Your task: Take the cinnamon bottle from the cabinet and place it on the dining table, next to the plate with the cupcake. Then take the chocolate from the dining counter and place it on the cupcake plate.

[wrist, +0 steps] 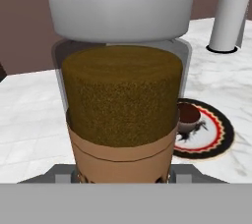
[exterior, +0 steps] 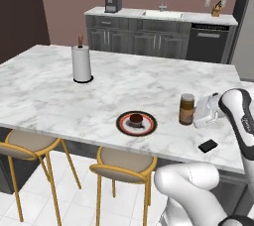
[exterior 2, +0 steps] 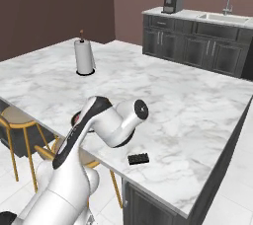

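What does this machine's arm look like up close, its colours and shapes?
The arm is made of thick, rounded glossy white segments with dark grey bands at the joints and a round dark cap at one elbow. No loose cables show. Its wrist bears a small dark marking, and ends in a boxy white gripper.

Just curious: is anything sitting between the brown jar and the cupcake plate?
No, just bare marble between the cinnamon bottle and the plate, seen in the left base view.
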